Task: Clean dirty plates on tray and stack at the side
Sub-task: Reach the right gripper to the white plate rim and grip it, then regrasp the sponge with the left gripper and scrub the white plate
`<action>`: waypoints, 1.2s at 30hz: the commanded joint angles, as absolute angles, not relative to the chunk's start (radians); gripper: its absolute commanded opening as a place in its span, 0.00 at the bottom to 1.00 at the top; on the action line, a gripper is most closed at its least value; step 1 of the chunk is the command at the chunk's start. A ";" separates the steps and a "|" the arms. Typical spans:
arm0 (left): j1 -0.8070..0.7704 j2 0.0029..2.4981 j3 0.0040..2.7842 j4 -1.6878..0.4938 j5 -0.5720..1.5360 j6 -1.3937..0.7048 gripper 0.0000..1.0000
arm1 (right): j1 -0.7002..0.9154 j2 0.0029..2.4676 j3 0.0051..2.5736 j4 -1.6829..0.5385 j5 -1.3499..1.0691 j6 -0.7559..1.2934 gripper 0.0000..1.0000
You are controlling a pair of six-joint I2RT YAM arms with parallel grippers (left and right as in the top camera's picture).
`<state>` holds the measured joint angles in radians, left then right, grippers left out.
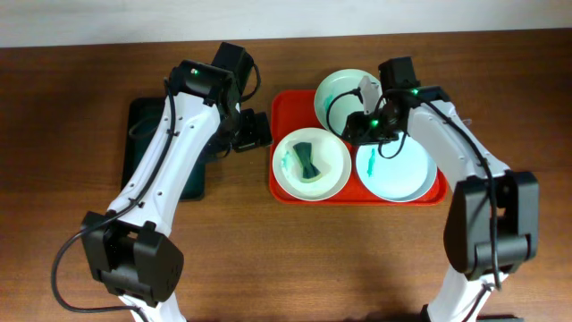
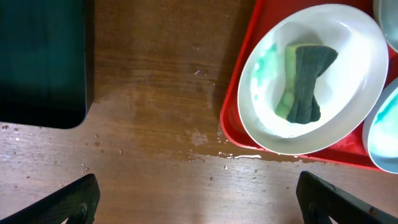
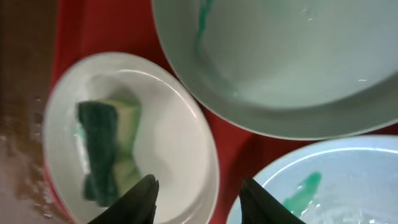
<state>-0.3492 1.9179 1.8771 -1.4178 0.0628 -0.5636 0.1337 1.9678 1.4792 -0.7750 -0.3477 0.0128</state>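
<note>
Three pale plates sit on the red tray (image 1: 288, 100). The front-left plate (image 1: 332, 177) holds a green sponge (image 1: 307, 159) and a faint teal smear. The back plate (image 1: 340, 88) has a teal streak. The front-right plate (image 1: 404, 174) has a teal smear. My right gripper (image 1: 357, 132) is open and empty, above the tray between the three plates. In the right wrist view, its fingers (image 3: 199, 199) frame the red gap between the sponge plate (image 3: 168, 130) and the front-right plate (image 3: 336, 168). My left gripper (image 1: 255, 134) is open and empty over the wood, left of the tray.
A black tray (image 1: 143, 134) lies at the left, partly under my left arm; it also shows in the left wrist view (image 2: 37, 62). Water drops lie on the wood beside the red tray's rim (image 2: 231, 121). The sponge plate (image 2: 348, 93) overhangs nothing.
</note>
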 commanded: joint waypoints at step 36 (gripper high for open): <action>-0.503 1.915 1.779 -1.246 0.169 -0.448 0.85 | 0.178 2.151 1.479 -0.755 -0.311 -0.006 0.19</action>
<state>-0.4526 1.9179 1.8374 -1.2964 0.1493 -0.4812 0.1665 2.1212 1.4849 -0.7582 -0.3111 -0.0071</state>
